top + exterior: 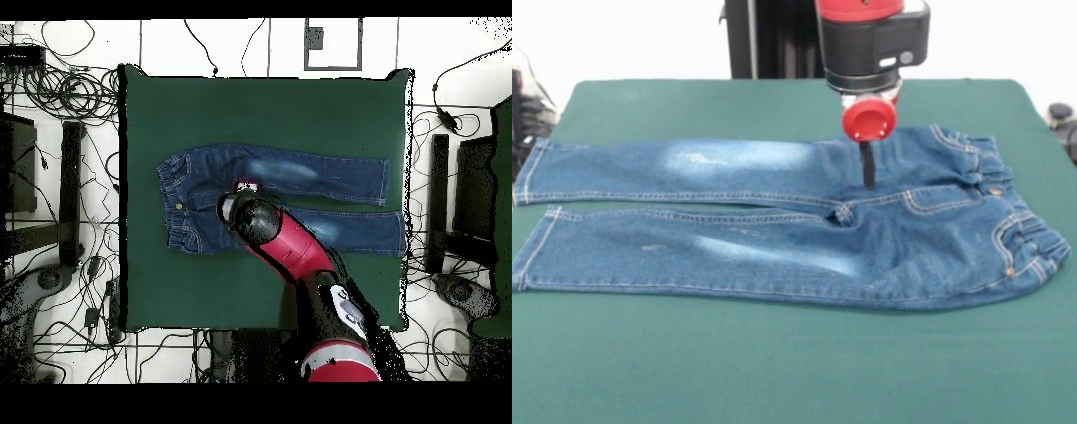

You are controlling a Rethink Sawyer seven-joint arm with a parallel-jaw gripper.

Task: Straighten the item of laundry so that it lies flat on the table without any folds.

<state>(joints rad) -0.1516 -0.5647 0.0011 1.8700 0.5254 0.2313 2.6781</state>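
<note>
Lying spread almost flat across the dark green felt table (777, 371), the small blue denim jeans (777, 238) sit under the narrow-closed black gripper (868, 166), apparently pressing the upper leg's seat.

You see a wide rectangular counter (777, 371) covered in dark green felt-like cloth. On it lies a small pair of blue denim jeans (777, 247) with orange stitching, both legs spread out side by side, gathered waistband at one end.
</note>
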